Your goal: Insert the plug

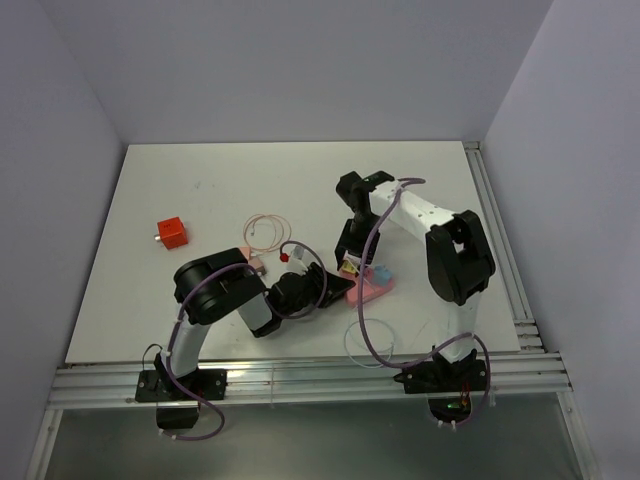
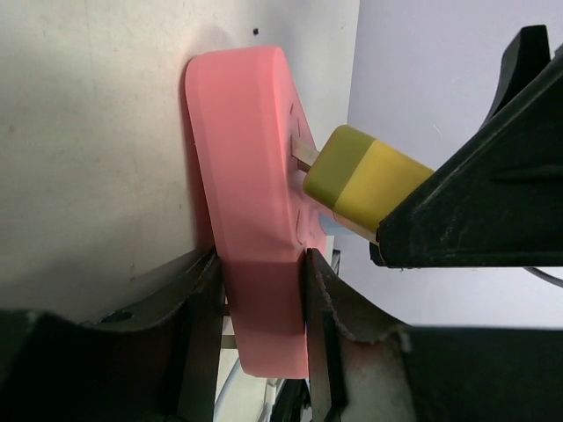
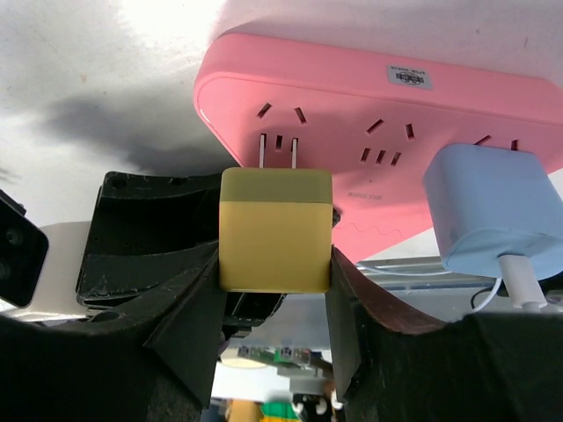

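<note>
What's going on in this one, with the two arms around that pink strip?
The left hand is clamped on one end of the pink power strip, steadying it. The right hand grips the yellow plug and has its two prongs at the slots of the strip's end socket. Bare metal shows between plug and strip, so the plug is not fully seated. A blue adapter with a white cable already sits in another socket.

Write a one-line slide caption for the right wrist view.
Right tool holds a yellow plug, prongs at the pink power strip, beside a blue charger.
</note>
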